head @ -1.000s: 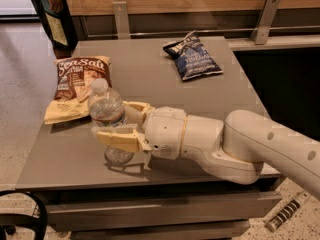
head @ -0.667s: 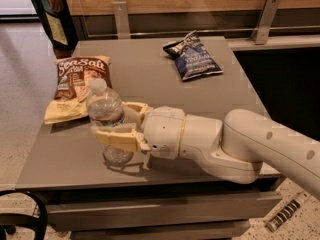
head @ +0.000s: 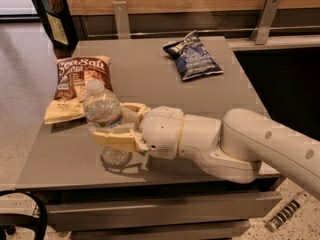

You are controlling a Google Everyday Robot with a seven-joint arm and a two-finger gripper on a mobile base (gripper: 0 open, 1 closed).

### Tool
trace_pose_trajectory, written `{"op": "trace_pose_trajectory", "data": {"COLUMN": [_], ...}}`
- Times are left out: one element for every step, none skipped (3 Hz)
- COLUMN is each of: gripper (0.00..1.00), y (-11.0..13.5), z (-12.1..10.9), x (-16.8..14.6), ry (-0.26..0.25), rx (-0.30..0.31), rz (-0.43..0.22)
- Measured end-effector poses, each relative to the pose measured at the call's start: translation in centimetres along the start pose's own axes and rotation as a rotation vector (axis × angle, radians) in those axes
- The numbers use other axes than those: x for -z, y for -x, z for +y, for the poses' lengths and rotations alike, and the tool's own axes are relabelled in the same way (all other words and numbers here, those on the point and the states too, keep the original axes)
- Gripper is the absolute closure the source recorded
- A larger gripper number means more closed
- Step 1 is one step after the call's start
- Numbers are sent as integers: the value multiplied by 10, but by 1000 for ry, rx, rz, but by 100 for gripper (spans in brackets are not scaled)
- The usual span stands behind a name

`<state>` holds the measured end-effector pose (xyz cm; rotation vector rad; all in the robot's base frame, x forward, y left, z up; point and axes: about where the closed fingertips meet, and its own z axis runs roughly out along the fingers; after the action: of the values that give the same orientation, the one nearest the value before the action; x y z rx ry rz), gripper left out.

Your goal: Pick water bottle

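The water bottle (head: 102, 109) is a small clear ribbed bottle with a white cap. It stands upright near the front left of the grey table (head: 150, 69). My gripper (head: 114, 125) reaches in from the right and is shut on the bottle's middle. One cream finger (head: 112, 139) is on its near side and the other (head: 134, 109) on its far side. The bottle's base (head: 116, 156) shows below the near finger, at the table top. The near finger hides the label band.
A brown Sea Salt chip bag (head: 80, 76) lies just behind the bottle. A dark blue chip bag (head: 194, 58) lies at the back right. A person (head: 52, 9) stands at the far left. The table's front edge is close below the gripper.
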<state>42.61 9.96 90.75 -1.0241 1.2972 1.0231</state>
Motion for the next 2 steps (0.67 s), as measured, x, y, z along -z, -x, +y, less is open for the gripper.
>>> {"op": "trace_pose_trajectory", "data": {"gripper": [100, 100], "y": [17, 58], "z": [-3, -12], "x": [7, 27], "ry": [10, -2], "rx": [32, 87], "rz": [-37, -94]}}
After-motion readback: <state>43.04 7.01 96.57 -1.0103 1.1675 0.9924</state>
